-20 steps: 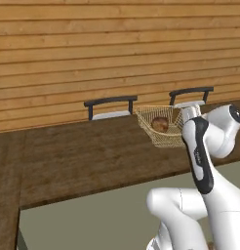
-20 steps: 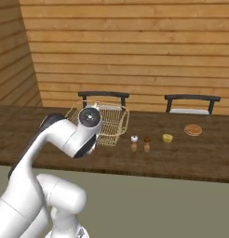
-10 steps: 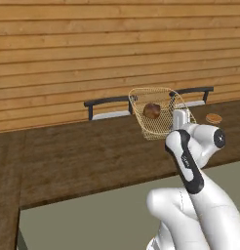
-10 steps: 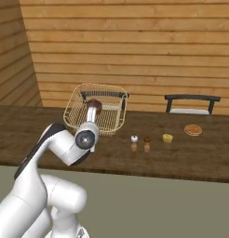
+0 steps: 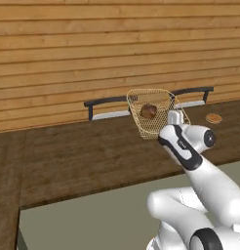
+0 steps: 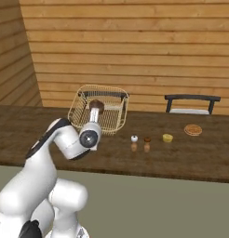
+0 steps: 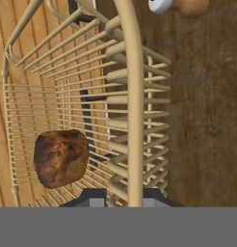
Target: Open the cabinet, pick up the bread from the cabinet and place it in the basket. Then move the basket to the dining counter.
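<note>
Nearest in the hand view, the gripper [image 7: 125, 200] sits at six o'clock, its jaws drawn narrow and clamped on the thick tan rim of the basket [image 7: 135, 96], which runs from the fingers straight up toward twelve o'clock. The basket's open lattice wall fans out toward nine o'clock, and inside it, at about eight o'clock, lies the bread [image 7: 60, 157], a dark-brown lump resting against the wicker bars. At one o'clock, beyond the rim, a small white-topped shaker [image 7: 161, 5] with a brown body stands on the dark wood. From the left base view the arm rises from five o'clock, and the basket [image 5: 158, 114] is tipped up so that its open side faces the camera, lifted clear above the dining counter [image 5: 68, 161], with the bread [image 5: 148, 111] lying in its left part. In the right base view the basket [image 6: 100, 109] stands tilted above the arm's wrist, the bread [image 6: 96, 106] within it just over the hand. On the counter [image 6: 191, 158] toward three o'clock of the basket stand the white-topped shaker [image 6: 134, 141], the brown shaker [image 6: 147, 142] just beside it, then a small yellow cup [image 6: 167, 138], and farther toward three o'clock a flat tan bun [image 6: 193, 129]. Beyond the counter's far edge are two dark chair backs [image 6: 192, 100], and behind them a wall of horizontal wooden planks [image 6: 135, 46].
</note>
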Controlling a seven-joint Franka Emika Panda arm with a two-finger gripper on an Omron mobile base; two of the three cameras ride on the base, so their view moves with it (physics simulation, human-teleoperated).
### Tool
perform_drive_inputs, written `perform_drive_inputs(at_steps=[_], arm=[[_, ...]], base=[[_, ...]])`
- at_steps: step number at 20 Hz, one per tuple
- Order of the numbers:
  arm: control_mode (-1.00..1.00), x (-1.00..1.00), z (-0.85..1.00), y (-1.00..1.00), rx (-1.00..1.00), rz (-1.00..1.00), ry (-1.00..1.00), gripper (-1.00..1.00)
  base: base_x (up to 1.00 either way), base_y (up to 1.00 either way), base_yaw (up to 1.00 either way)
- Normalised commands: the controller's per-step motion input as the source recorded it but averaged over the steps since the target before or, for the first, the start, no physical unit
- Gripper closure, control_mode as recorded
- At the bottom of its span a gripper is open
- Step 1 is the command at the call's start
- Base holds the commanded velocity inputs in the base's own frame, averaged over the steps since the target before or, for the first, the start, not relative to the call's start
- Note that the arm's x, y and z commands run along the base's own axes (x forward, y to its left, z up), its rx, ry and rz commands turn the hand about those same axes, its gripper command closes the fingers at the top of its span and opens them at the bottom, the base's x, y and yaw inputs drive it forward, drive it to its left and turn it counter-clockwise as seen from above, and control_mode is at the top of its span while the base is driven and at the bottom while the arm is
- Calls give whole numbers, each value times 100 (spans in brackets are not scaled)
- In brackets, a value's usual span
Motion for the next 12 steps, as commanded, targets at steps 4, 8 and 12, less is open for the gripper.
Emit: perform_drive_inputs(at_steps=[4, 8, 12], arm=[[-100, 2, -49, 0, 0, 0, 0, 100], [-100, 14, -28, 7, -2, 0, 7, 100], [-100, 4, -40, 27, -4, 0, 3, 100]], base=[[0, 0, 0], [0, 0, 0], [0, 0, 0]])
